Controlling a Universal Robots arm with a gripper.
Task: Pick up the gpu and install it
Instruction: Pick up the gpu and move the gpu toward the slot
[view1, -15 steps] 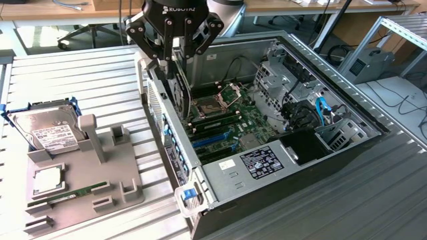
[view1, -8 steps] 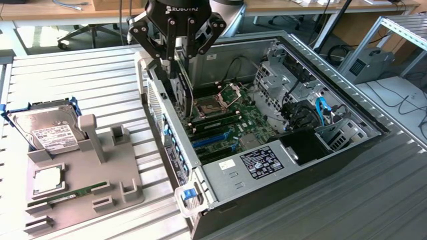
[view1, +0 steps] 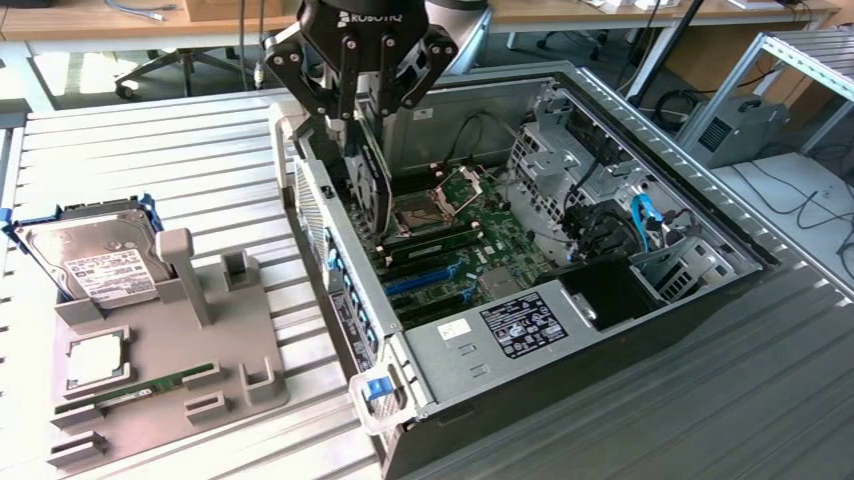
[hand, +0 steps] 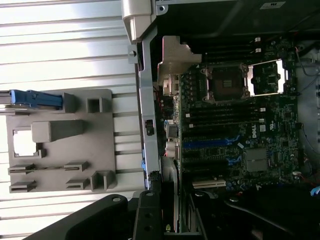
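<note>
The gpu (view1: 368, 175) is a slim dark card hanging on edge. My gripper (view1: 359, 120) is shut on its upper part. It hangs just inside the open computer case (view1: 534, 330), close to the case's rear wall at the exterior view's left, above the motherboard (view1: 461, 240). The blue expansion slots (view1: 424, 278) lie below it, a little nearer the camera. In the wrist view the gpu's edge (hand: 172, 210) runs between my dark fingers (hand: 100, 217), with the blue slots (hand: 210, 144) and the processor socket (hand: 225, 82) beyond.
A grey parts fixture (view1: 174, 350) lies on the slatted table at the exterior view's left. It holds a silver hard drive (view1: 94, 255) in a blue frame and a green memory stick (view1: 160, 385). Drive cages and cables (view1: 641, 230) fill the case's far side.
</note>
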